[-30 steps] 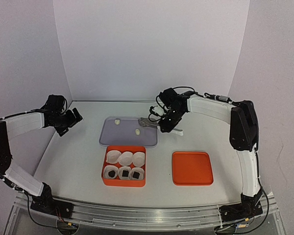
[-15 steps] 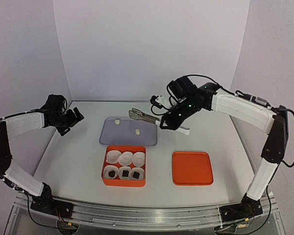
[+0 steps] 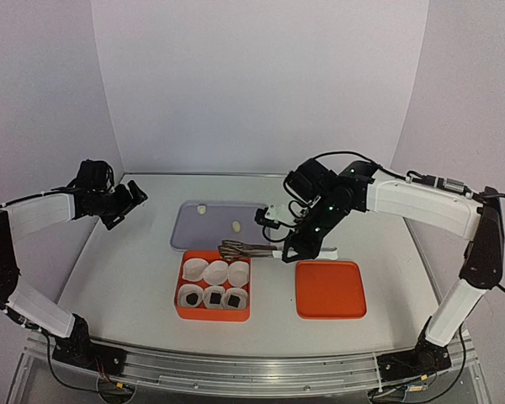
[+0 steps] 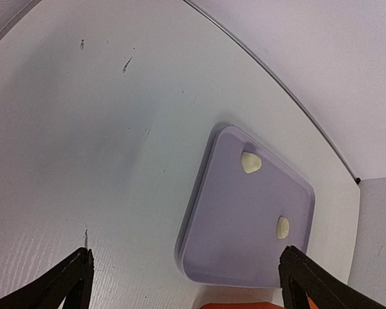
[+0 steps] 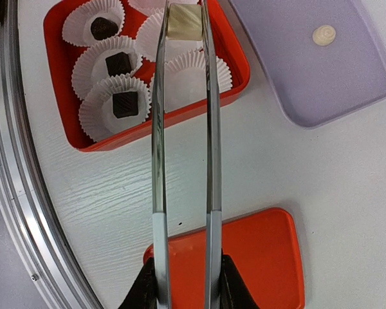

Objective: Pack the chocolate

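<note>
Since the earlier frames the right arm has swung its tongs (image 5: 183,161) off the lavender tray (image 3: 194,229) and toward the near side, so that the tips now hang over the orange box (image 3: 179,311); the left arm stands as it did. Nearest the arm bases sits that one orange box, holding six white paper cups (image 5: 193,80) in two rows of three. Each cup of the near row holds one piece, making three dark chocolates (image 5: 125,105) in all; the three cups of the far row show no piece inside. Beside the box, to the right and apart from it, lies one flat orange lid (image 3: 330,289). The right gripper (image 3: 299,244) has its fingers pressed onto the handle end of the single pair of tongs, and the tong tips pinch one cream chocolate (image 5: 183,21) above the far row of cups; whether it touches a cup cannot be told. Beyond the box lies the one lavender tray, bearing two further cream chocolates (image 4: 250,162), one near its far left corner and one toward its middle, well apart from each other. Count of chocolate: three dark, three cream, six in total. Farther left, over the bare table (image 4: 83,129), the left gripper (image 4: 185,252) hangs with its fingers (image 4: 74,280) spread wide, holding nothing.
</note>
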Tool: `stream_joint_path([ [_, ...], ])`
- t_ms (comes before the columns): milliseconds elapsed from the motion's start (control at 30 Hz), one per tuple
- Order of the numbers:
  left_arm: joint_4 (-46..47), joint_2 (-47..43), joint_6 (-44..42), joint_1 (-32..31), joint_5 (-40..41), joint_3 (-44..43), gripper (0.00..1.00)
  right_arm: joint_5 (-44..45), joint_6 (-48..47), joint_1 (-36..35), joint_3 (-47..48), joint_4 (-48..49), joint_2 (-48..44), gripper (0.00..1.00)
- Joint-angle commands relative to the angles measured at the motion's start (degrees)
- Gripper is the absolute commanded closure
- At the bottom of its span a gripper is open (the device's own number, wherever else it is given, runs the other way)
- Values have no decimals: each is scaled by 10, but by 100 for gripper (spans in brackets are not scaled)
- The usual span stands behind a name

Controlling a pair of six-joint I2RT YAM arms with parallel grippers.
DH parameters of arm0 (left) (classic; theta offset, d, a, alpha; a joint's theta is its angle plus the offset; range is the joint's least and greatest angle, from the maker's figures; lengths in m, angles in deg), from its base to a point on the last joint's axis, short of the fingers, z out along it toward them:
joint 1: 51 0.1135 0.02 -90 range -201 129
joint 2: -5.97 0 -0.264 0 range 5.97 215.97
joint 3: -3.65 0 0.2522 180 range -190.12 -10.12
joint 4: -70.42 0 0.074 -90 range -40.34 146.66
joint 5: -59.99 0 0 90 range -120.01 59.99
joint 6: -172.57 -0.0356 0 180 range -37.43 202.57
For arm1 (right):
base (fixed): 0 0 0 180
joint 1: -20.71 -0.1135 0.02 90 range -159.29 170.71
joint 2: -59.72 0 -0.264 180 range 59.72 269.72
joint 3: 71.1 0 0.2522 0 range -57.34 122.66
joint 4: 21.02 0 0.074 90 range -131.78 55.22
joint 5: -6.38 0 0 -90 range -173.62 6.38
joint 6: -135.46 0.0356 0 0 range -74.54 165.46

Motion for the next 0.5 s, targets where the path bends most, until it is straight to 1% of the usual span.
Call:
stream_joint_path([
  [0, 17, -13, -19, -1, -12, -23, 0, 4, -38, -5, 30, -35, 7, 91],
  [467, 14, 5, -32, -2, -9, -29, 0, 48, -77, -10, 79, -69, 62, 90],
])
